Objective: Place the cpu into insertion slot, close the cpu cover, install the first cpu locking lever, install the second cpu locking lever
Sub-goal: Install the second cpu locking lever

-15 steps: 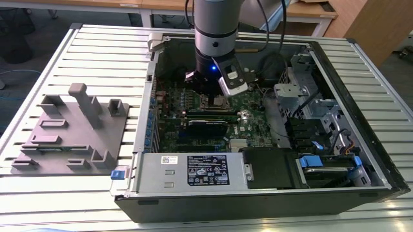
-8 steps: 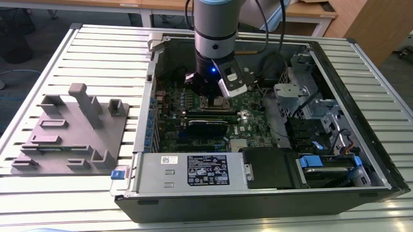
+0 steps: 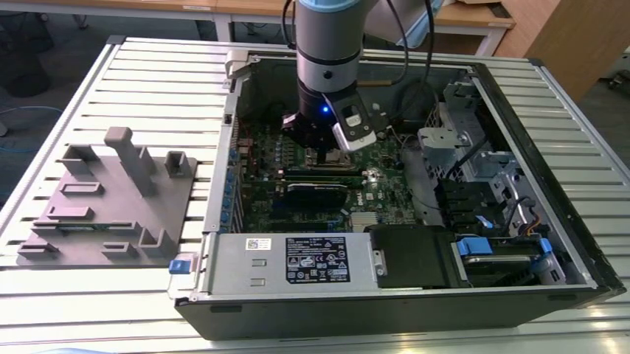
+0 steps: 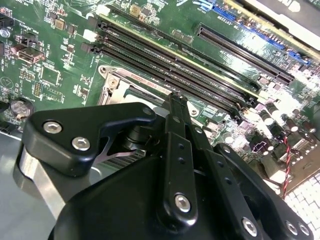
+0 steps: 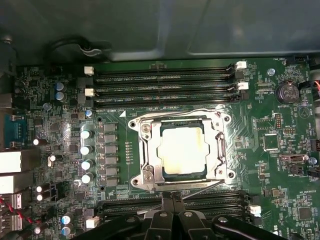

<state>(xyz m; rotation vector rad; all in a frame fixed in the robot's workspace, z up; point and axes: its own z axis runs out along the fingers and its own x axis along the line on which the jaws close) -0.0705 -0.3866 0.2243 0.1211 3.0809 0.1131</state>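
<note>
I see the dull silver square cpu (image 5: 181,149) seated in the dark insertion slot (image 5: 170,176), with the silvery frame-shaped cpu cover (image 5: 150,150) lying down around it. My black gripper (image 5: 173,198) hovers just beside the socket's edge, fingers pinched together, holding nothing.

The silver-grey cpu (image 5: 181,150) lies flat in the insertion slot (image 5: 167,176), framed by the closed cpu cover (image 5: 150,155).

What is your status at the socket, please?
Gripper shut, empty, at the cover's edge. Cpu seated in the slot, cover down over it. Nothing in the way.
</note>
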